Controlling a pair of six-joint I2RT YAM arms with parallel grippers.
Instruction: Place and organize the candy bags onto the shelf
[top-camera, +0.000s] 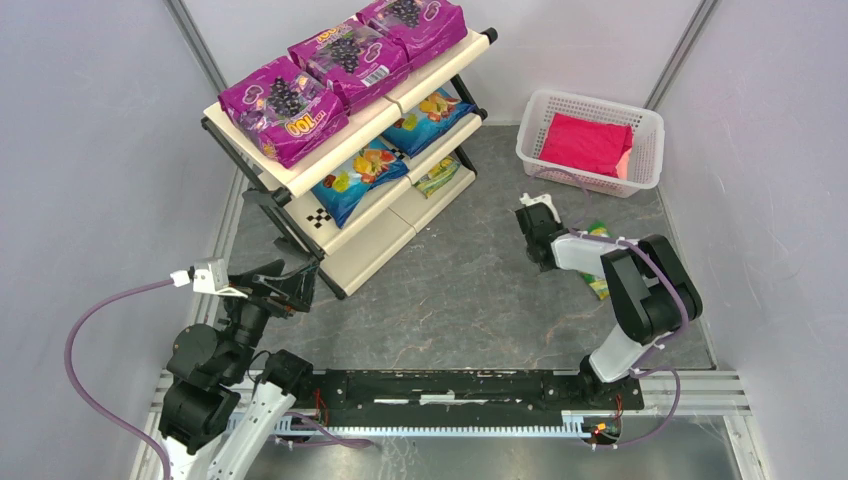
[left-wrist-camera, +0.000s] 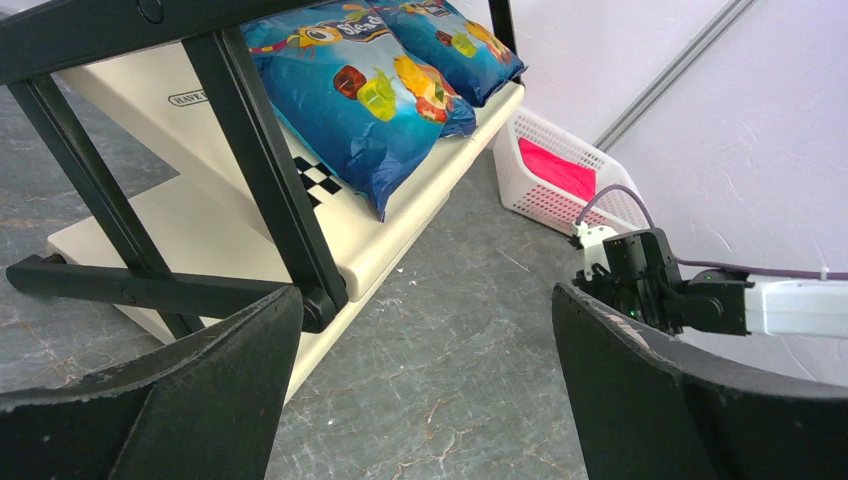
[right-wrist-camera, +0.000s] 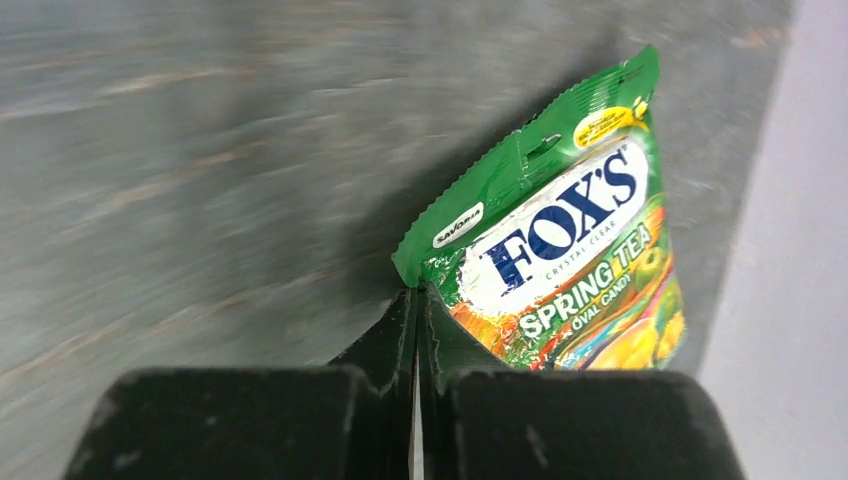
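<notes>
At your 1 o'clock sits a white perforated basket (top-camera: 575, 180) on the grey tabletop (top-camera: 470, 290). A pink-red flat bundle (top-camera: 585, 143) lies inside it.

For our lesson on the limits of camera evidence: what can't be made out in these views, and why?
- Top view: green bag mostly hidden under the right arm.
- Right wrist view: its lower edge hidden behind the fingers; grey surface blurred.
- Left wrist view: shelf top tier cut off by the upper edge.
- Top view: print on the bottom-tier bag too small to read.
</notes>
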